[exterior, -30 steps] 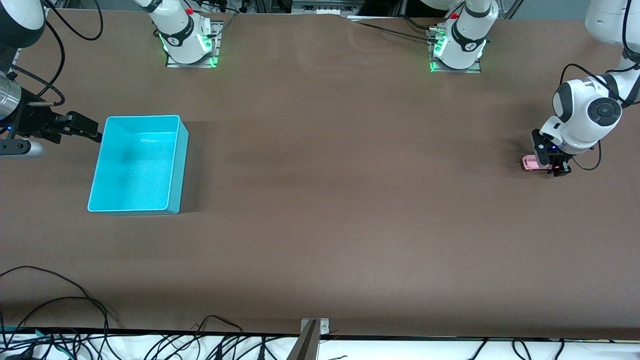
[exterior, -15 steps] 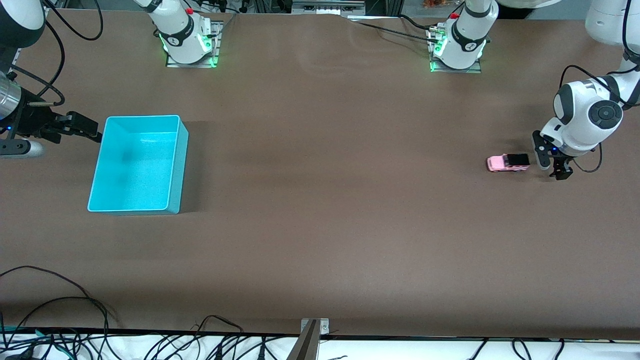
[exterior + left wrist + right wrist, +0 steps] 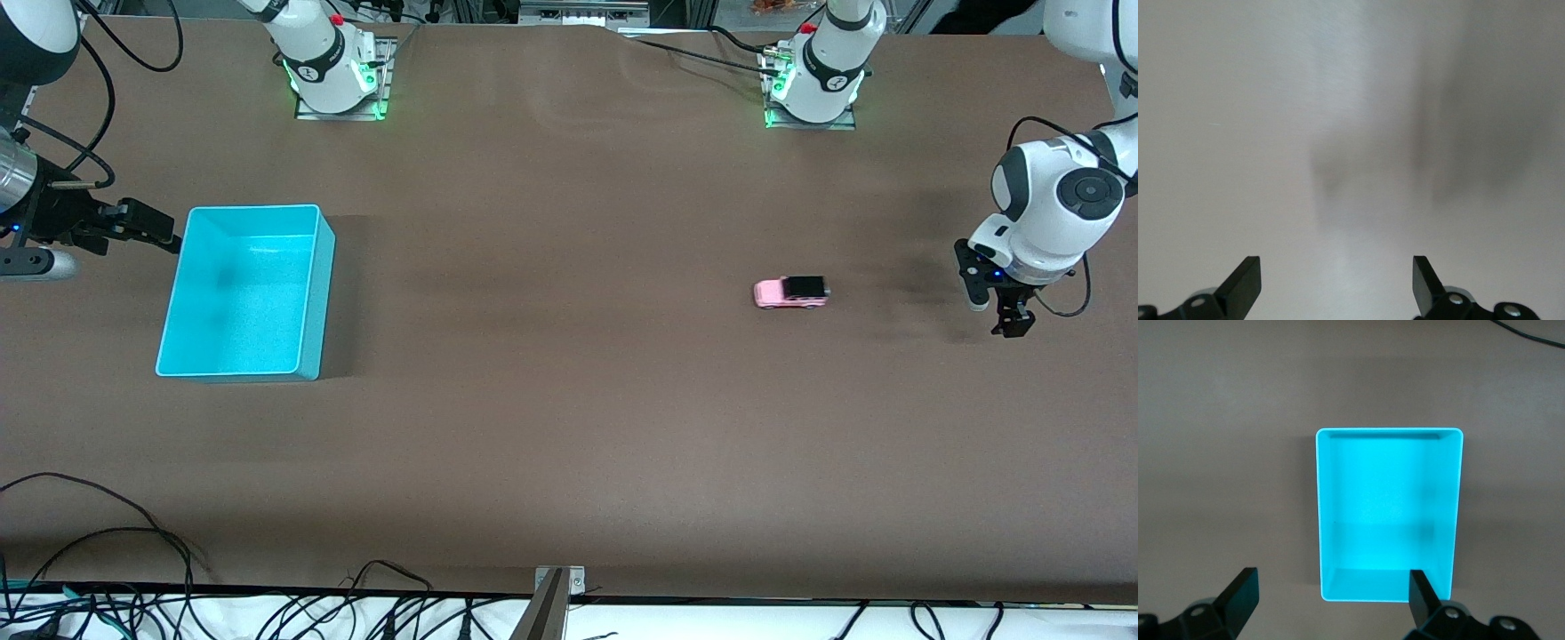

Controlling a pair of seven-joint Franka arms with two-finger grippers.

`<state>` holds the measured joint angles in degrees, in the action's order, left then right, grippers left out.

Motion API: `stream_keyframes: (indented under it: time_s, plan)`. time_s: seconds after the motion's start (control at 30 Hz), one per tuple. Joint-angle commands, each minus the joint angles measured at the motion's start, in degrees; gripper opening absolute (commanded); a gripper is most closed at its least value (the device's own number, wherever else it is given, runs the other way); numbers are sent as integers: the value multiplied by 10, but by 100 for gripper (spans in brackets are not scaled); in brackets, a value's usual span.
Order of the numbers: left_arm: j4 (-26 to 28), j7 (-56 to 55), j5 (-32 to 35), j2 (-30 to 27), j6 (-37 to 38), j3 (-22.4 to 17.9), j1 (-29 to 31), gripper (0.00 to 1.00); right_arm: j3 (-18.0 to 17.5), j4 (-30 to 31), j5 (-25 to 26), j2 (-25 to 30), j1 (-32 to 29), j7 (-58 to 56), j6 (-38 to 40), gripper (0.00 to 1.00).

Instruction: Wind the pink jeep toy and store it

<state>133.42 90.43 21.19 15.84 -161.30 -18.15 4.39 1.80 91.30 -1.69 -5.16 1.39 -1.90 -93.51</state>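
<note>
Released, the pink jeep toy (image 3: 790,292) rolls from the spread-jawed left gripper (image 3: 997,310) toward the turquoise bin (image 3: 306,293); next, the waiting spread-jawed right gripper (image 3: 151,228) likely must catch and store it.

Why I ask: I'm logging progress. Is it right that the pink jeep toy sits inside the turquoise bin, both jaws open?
Not quite: the front view shows the pink jeep toy on the bare table, well apart from the turquoise bin. Both sets of jaws are open.

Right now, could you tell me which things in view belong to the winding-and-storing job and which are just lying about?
Part of the job:
- pink jeep toy, on the table rolling away from the left gripper
- turquoise bin, empty
- left gripper, open
- right gripper, open, beside the bin

Just lying about:
- black cables along the table's near edge
</note>
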Motion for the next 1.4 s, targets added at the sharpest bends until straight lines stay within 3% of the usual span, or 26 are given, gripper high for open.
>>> stream_keyframes:
  time_s: [0.0, 0.4, 1.0, 1.37]
  plan:
    - [16, 13, -16, -60, 13, -2, -14, 100, 1, -9, -6, -2, -1, 7, 3, 100]
    - [18, 12, -16, -124, 13, -2, -56, 100, 1, -9, -5, -2, -1, 7, 3, 100]
    - [19, 3, -18, -206, 13, 7, -68, 100, 0, -9, -5, -3, 0, 6, 3, 100]
    - [14, -162, -18, -235, 22, 39, -67, 100, 1, -9, -7, -6, -2, 7, 2, 100]
